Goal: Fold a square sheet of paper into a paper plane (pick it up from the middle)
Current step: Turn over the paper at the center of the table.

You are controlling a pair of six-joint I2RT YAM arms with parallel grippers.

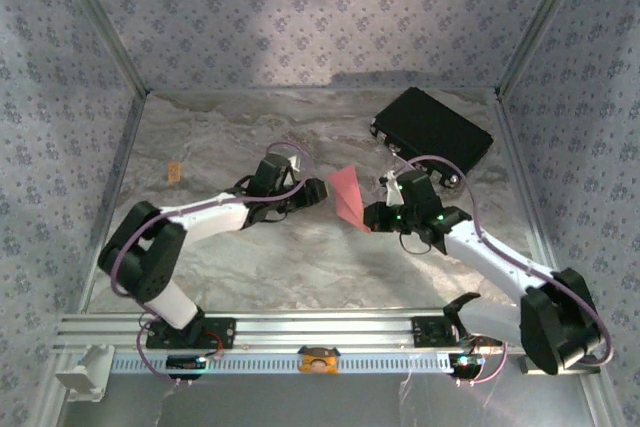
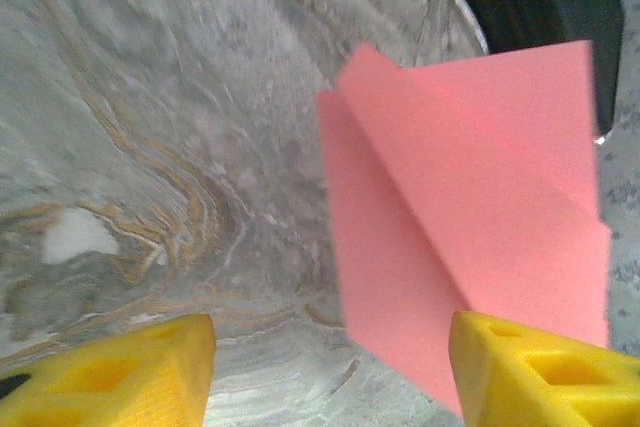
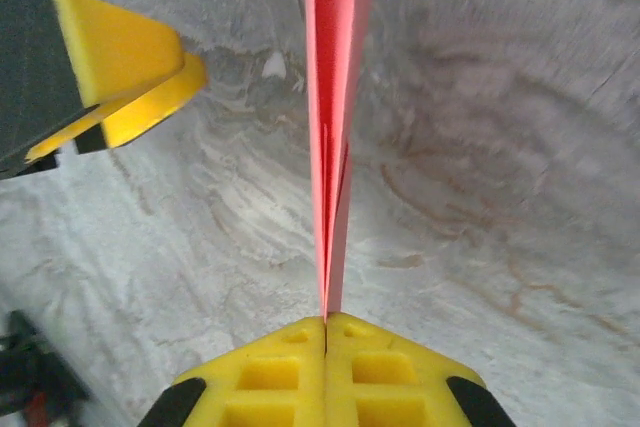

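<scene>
Near edge: both arm bases sit on the rail [image 1: 320, 332]. Mid-table, the right gripper [image 3: 325, 325] is pressed together, pinching one edge of the pink paper [image 3: 335, 97] and holding it up on edge above the marble table [image 1: 250, 267].

Paper: salmon pink, plain, folded in layers. The left wrist view shows a sharp diagonal crease with a flap rising off it. Edge-on in the right wrist view it's a thin upright strip, layers slightly parted at the far end.

The left gripper [image 2: 330, 377] is spread wide, yellow fingers [image 2: 130, 377] apart, just beside the paper's left face. The right wrist view shows a gap between them.

Room: bare marble left of the paper and nearer than it.

Far right: black case [image 1: 432, 129] close behind the right arm. Far left: small orange tag [image 1: 174, 171], well apart. Patterned walls [image 1: 300, 17] close the table on three sides.
</scene>
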